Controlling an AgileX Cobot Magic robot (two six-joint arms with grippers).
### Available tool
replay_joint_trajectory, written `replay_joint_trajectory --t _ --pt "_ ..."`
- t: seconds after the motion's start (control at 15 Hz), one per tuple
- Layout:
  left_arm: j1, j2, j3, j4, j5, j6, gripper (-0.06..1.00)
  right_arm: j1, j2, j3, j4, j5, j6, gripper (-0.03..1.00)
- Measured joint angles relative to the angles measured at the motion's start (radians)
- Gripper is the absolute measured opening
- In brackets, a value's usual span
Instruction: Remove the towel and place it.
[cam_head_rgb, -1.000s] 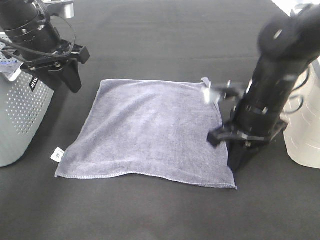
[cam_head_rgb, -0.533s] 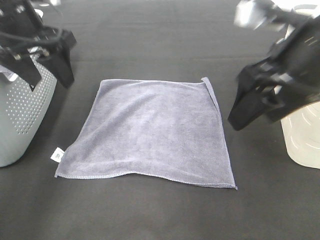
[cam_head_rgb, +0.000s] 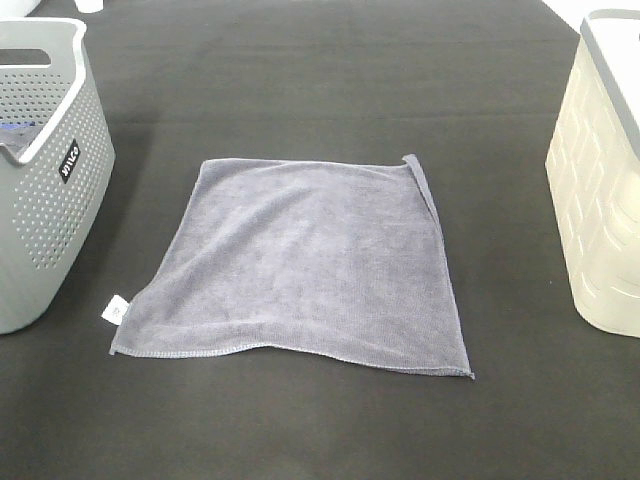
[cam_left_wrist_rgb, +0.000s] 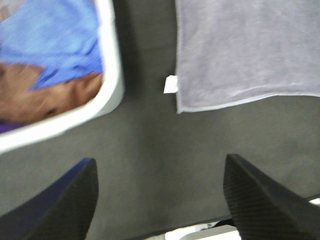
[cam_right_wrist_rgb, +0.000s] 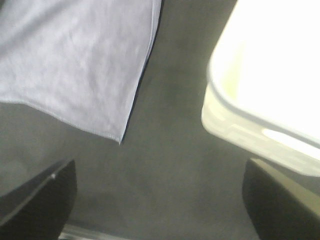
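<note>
Lying flat, towel (cam_head_rgb: 305, 262), clear of pincers (cam_left_wrist_rgb: 160, 200)

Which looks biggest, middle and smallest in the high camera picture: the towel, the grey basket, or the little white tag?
1. towel
2. grey basket, though cut off by the picture's edge, so unsure
3. white tag

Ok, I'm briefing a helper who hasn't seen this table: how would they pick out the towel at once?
On the black table, look between the grey perforated basket on the left and the cream basket on the right. The towel lies spread flat there, apart from both. It is the only cloth on the tabletop: grey-lavender, roughly square, with a small white tag at one corner.
</note>
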Motion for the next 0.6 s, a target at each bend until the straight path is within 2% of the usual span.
replay_joint_trajectory --t 0.13,0.27,0.6 --pt "0.000 -0.214 0.125 0.043 0.002 -0.053 0.66 0.000 -0.130 0.043 0.009 0.001 -0.056 0.85" --pt "0.000 -0.410 0.250 0.048 0.003 -0.077 0.66 0.000 -0.251 0.110 0.041 0.002 -0.109 0.85" --pt "0.000 -0.953 0.481 0.053 0.009 -0.060 0.66 0.000 -0.587 0.325 0.084 0.005 -0.194 0.84"
